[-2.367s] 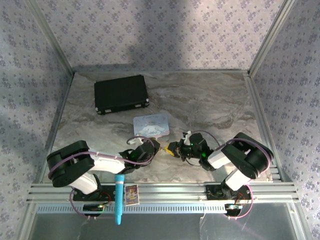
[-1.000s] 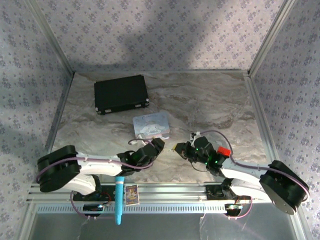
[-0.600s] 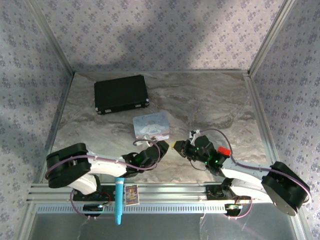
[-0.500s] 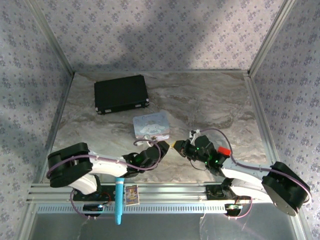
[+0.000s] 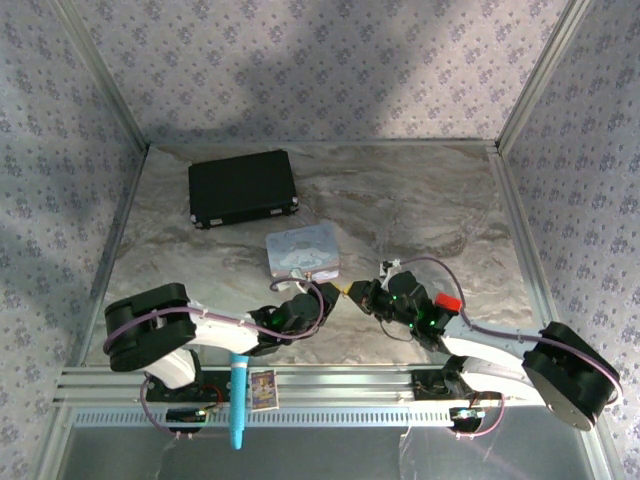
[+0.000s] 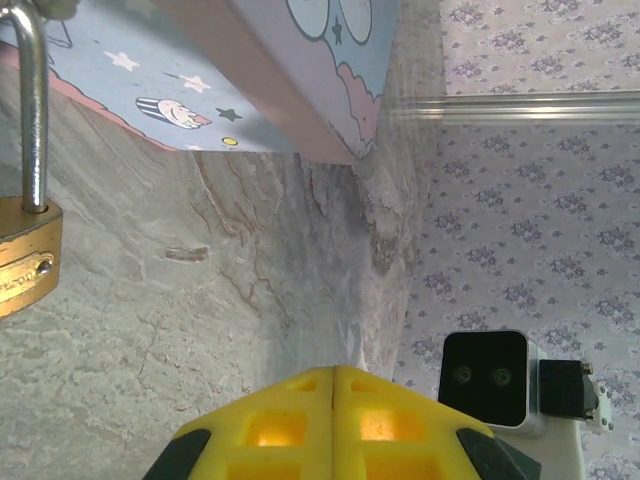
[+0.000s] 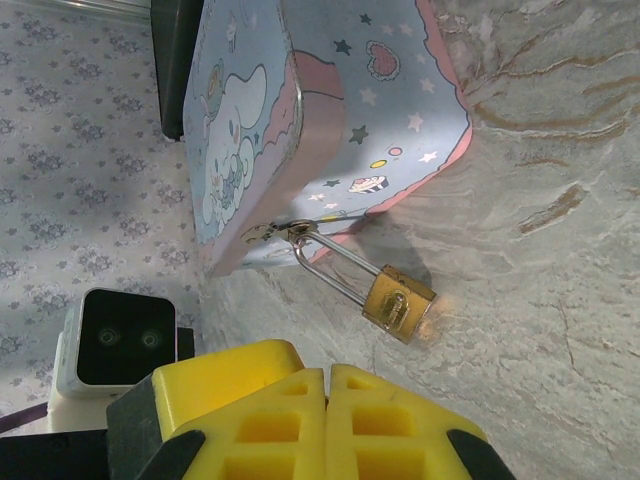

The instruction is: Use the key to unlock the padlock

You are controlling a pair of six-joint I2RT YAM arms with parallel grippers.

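At the near edge of the pastel tin, where the padlock hangs from the hasp onto the table, I've eased my left gripper in beside the right gripper, both pinched together, so unlocking looks close but not begun.

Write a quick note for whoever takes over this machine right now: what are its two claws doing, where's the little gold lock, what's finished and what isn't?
Left gripper: pads shut, beside the tin's corner.
Right gripper: pads shut, pointed at the padlock.
Padlock: hooked through the pastel tin's latch, body resting on the table, shackle looks closed.
Key: whether either gripper pinches it cannot be told.
Done: both grippers sit close to the lock.
Left: insert key, turn, free the shackle.
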